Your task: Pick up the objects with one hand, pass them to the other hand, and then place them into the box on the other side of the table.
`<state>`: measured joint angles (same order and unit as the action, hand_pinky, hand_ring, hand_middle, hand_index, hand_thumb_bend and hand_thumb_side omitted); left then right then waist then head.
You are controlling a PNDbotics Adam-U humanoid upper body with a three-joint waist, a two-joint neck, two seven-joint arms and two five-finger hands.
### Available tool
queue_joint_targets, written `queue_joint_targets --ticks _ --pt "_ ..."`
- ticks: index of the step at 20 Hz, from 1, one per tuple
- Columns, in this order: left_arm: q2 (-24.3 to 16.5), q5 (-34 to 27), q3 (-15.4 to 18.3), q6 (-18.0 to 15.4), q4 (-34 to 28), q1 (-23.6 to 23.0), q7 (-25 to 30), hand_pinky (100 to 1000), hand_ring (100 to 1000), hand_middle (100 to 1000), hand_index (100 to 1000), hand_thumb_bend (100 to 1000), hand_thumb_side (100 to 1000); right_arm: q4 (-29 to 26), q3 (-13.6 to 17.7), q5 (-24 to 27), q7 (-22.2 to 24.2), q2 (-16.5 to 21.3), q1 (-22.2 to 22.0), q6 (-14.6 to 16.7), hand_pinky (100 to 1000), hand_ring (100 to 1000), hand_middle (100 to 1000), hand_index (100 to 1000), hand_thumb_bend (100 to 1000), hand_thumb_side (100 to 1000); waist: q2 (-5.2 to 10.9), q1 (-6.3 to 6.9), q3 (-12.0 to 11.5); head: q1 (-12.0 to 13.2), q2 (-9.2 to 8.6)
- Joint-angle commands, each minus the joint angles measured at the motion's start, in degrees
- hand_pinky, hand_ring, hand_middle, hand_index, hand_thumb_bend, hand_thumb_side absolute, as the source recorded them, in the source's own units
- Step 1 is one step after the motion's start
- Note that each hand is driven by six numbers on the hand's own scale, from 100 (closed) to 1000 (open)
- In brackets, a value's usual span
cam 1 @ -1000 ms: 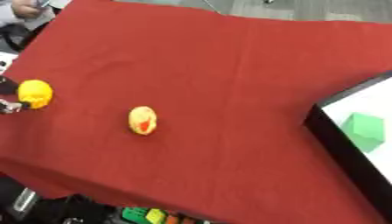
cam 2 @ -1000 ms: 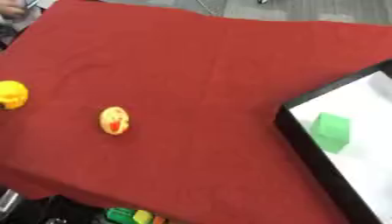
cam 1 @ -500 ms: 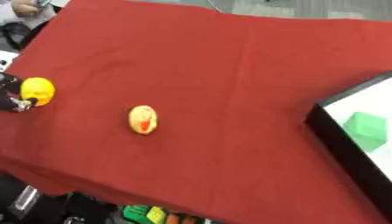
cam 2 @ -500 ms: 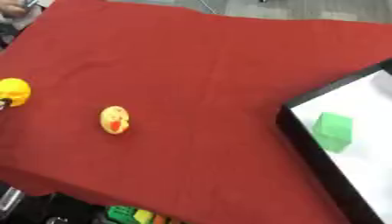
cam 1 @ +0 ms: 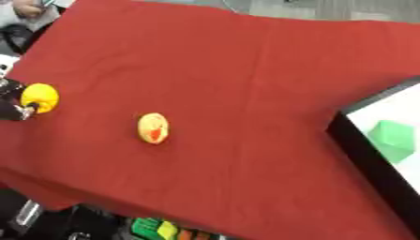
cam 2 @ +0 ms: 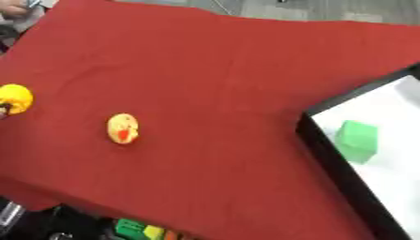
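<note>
A yellow ball-like object [cam 1: 39,96] is at the far left edge of the red cloth [cam 1: 238,84]. My left hand [cam 1: 11,107] shows only partly at that edge, its dark fingers curled round the yellow object. A yellow oval object with a red patch [cam 1: 153,128] lies alone on the cloth, left of centre. At the right stands the box [cam 2: 324,145] with a black rim and white floor, holding a green block [cam 2: 357,140]. My right hand shows in neither view.
The red cloth hangs over the table's near edge. Below it, at the bottom, sit small green, yellow and orange blocks [cam 1: 164,229]. A person's hand [cam 1: 29,8] shows at the far left corner, away from the objects.
The whole picture has shifted slightly, so the camera moved. The yellow object with my left hand sits a little further in from the left edge than before.
</note>
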<state>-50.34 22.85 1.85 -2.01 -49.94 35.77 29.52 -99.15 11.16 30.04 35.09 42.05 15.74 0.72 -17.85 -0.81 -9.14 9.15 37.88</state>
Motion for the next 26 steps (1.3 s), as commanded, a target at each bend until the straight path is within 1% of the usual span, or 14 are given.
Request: queue_joint_targets --ticks 1,10,16,21,26 --pt "-2.6 -0.9 0.5 0.1 -3.6 0.3 -1.4 920 794 621 645 100 185 -0.4 0.6 -0.1 0.3 1.1 0.3 0.1 1000 1000 1000 1000 100 679 0.32 -0.55 0.0 -0.7 -0.56" --pt "-3.4 -1.4 1.2 0.6 -16.0 -1.2 -4.4 905 771 588 630 100 192 -0.6 1.0 0.9 0.1 1.2 0.2 -0.1 1000 1000 1000 1000 100 677 0.56 -0.48 0.0 -3.1 -0.17" --pt "-2.7 -2.7 0.6 0.7 -24.9 -1.8 -5.0 898 764 581 630 100 203 -1.1 0.9 1.8 0.0 1.4 0.5 -0.3 1000 1000 1000 1000 100 666 0.82 -0.41 0.1 -4.1 -0.23" --pt "-1.5 -3.1 -0.4 1.2 -31.0 -1.8 -5.3 899 762 576 629 100 213 -2.1 0.7 3.0 -0.2 1.5 0.7 -0.4 1000 1000 1000 1000 100 653 1.11 -0.47 0.3 -5.3 -1.24" --pt "-0.5 -4.2 -1.0 1.7 -34.7 -1.9 -5.9 901 760 569 627 100 223 -3.0 0.7 3.9 -0.6 1.6 0.7 -0.8 1000 1000 1000 1000 100 648 1.25 -0.45 0.3 -6.2 -2.7"
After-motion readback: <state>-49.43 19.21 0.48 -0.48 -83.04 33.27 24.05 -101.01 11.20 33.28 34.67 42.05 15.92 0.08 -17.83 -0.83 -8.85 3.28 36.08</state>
